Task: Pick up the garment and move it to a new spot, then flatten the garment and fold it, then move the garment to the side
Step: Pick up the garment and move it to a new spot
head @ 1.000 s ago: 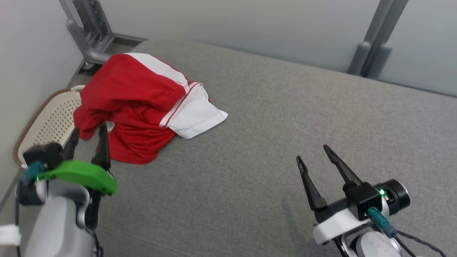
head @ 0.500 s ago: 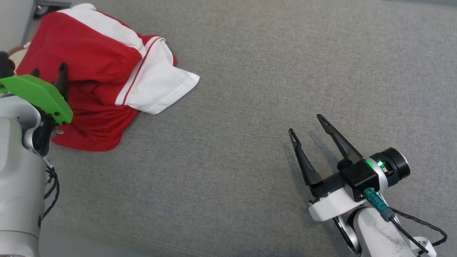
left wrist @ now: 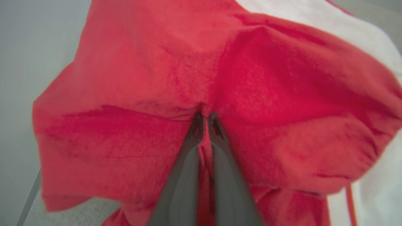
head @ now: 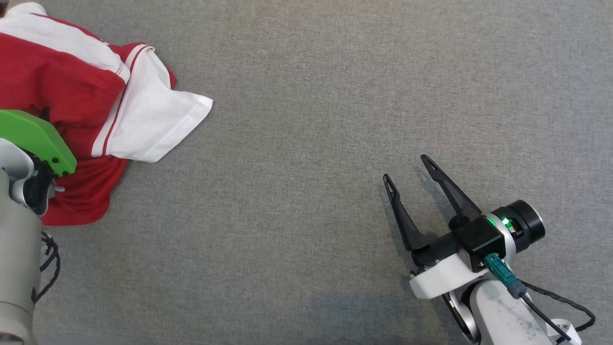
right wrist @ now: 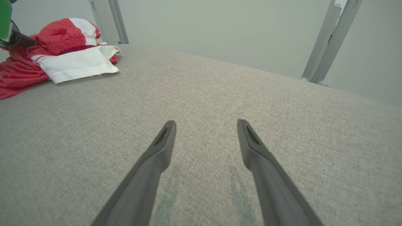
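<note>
While spreading edge to edge beneath both arms, bearing everything else as a grey woven fabric surface [head: 335, 96]. Rising behind it in the right wrist view as a pale wall [right wrist: 204, 25], with grey metal posts [right wrist: 326, 47] standing at the far edge.

Lying crumpled at the far left of that surface, by the left arm and well apart from the right one, as a red and white garment [head: 62, 86]: bunching up in red folds, spreading one white panel [head: 153, 120] flat toward the middle, trailing a red hem toward the near edge.

Hanging low over bare fabric at the lower right of the head view as the right gripper [head: 406, 168], fingers spread wide, holding nothing, pointing up and leftward, casting faint shadows just below the tips.

Reaching into the garment as the left gripper [left wrist: 204, 117], fingers clamping together on a pinch of red cloth, puckering the folds around the tips in the left wrist view.

Covering the left wrist in the head view as a bright green guard [head: 33, 139], hiding those fingers from above.

Glowing green on the right wrist as a small light [head: 503, 221], with a teal plug [head: 498, 268] and a black cable [head: 565, 306] hanging beside it.
</note>
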Robot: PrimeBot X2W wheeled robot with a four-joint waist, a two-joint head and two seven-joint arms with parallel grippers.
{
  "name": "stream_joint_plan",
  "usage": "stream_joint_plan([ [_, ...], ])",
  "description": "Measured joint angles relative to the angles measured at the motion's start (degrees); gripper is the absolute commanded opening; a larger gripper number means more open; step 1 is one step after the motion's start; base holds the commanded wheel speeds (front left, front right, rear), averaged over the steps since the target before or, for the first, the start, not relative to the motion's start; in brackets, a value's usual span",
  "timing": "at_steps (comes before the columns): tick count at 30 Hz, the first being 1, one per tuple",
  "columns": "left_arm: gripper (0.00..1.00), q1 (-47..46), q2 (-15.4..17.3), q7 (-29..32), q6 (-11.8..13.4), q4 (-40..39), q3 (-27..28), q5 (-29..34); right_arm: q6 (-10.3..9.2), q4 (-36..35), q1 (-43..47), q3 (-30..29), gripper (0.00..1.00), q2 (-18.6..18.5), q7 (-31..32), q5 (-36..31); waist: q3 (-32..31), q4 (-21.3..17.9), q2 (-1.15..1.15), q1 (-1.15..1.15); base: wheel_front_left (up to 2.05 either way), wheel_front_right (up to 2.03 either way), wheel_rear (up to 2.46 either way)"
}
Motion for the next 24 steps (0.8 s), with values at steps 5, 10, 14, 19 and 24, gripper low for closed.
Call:
stream_joint_plan([
  [5, 0.00, -1.2, 0.8, -2.4, 0.0, 1.3, -2.6, 1.3, 0.00, 0.8, 0.2, 0.4, 1.00, 0.3, 0.0, 0.9, -1.8, -0.4, 0.00, 0.00, 0.00, 0.00, 0.00],
  [10, 0.00, -3.6, 1.5, -4.8, 0.0, 0.3, -5.6, 3.8, 0.00, 1.5, 0.2, 0.8, 1.00, 0.4, 0.0, 2.0, -4.4, -0.1, 0.00, -0.01, 0.00, 0.00, 0.00],
  [14, 0.00, -5.2, 1.4, -5.1, 0.0, -2.7, -8.9, 4.4, 0.00, 2.2, 0.7, 2.0, 1.00, 0.4, 0.0, 4.1, -6.9, -0.2, 0.00, 0.00, 0.00, 0.00, 0.00],
  [19, 0.00, -6.6, 1.0, -4.1, 0.0, -9.7, -13.8, 4.2, 0.00, 2.2, 2.2, 2.8, 1.00, 0.5, 0.0, 7.3, -10.0, -0.9, 0.00, 0.00, 0.00, 0.00, 0.00],
  [24, 0.00, -6.7, 2.5, -2.1, 0.0, -15.7, -16.5, 3.8, 0.00, 2.0, 3.7, 3.1, 1.00, 0.5, 0.0, 9.5, -12.1, -3.0, 0.00, -0.01, 0.00, 0.00, 0.00],
])
